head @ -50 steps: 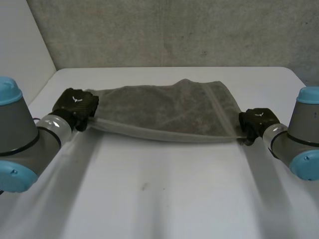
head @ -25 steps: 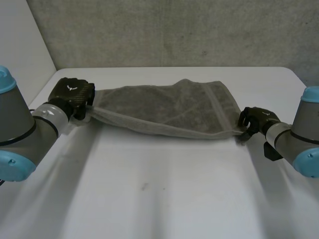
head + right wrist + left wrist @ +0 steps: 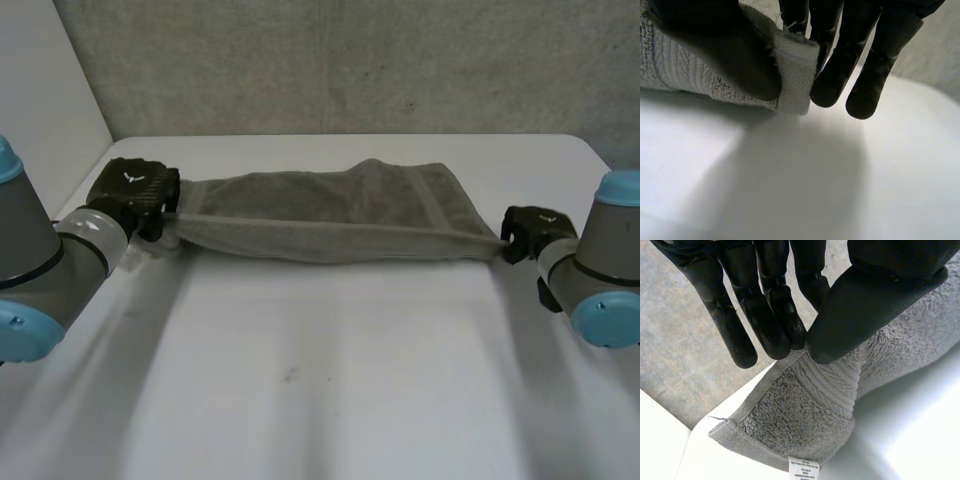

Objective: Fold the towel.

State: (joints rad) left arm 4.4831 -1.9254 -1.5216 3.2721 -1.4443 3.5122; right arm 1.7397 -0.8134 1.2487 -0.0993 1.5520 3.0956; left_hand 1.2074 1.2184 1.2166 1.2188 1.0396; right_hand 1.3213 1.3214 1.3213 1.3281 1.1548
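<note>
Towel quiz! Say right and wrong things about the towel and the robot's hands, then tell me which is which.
The grey towel stretches between the two hands. True.
The left hand pinches one end of the towel. True.
The right hand is open, off the towel. False: it pinches the towel's other end.
The towel is folded into a neat square. False: it is stretched out long.
A white label sits on the towel by the left hand. True.
</note>
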